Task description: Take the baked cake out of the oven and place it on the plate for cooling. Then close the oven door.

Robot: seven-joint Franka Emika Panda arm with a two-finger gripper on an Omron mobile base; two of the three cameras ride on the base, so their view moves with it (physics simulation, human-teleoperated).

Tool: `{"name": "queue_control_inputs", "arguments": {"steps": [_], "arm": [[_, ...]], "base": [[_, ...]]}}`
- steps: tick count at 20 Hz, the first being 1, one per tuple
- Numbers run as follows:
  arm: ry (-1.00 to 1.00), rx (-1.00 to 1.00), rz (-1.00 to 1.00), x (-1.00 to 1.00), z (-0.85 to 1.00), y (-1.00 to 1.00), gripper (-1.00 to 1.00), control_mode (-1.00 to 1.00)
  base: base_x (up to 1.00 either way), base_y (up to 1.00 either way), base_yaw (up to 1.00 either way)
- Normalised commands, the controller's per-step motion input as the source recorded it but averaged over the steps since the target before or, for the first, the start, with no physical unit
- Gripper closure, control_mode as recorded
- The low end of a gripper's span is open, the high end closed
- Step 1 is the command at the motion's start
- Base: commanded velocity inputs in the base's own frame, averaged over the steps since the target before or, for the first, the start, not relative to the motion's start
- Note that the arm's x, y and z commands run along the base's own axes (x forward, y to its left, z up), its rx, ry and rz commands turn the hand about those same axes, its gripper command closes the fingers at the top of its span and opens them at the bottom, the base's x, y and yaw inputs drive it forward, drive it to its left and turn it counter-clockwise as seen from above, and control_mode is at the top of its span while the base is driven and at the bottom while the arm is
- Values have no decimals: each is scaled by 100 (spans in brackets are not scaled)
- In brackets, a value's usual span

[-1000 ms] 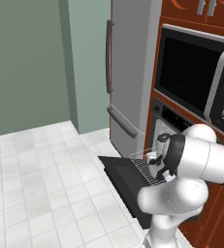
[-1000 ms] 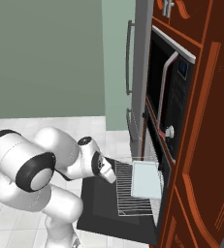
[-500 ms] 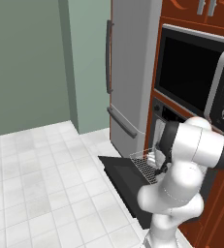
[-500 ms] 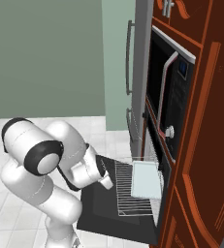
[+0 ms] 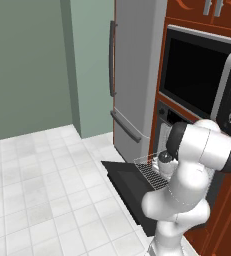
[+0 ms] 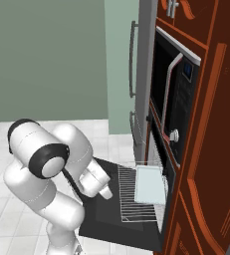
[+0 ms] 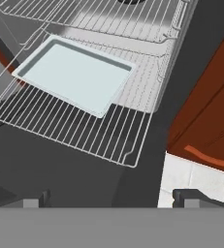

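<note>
Oven door down, rack pulled out.
Fingers apart, holding nothing; cake not yet lifted, door not closed.

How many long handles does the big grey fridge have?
2. One upright handle runs up the fridge's top door, and one sideways handle sits lower down on its bottom drawer. The far side of the fridge is hidden, so more may exist.

One oven with one oven door dropped open, one pulled-out wire rack carrying one pale tray, one microwave, and one refrigerator.
</note>
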Motion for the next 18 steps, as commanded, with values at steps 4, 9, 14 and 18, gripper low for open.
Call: {"name": "queue_control_inputs", "arguments": {"steps": [4,9,14,18], "arm": [[-1,0,0,0,0,-2,-100,-100],[-3,1,0,0,0,-3,-100,-100],[-2,0,0,0,0,-1,-100,-100],[0,0,0,0,0,0,-100,-100]], "base": [[0,0,0],[0,0,0],[0,0,0],[0,0,0]]}}
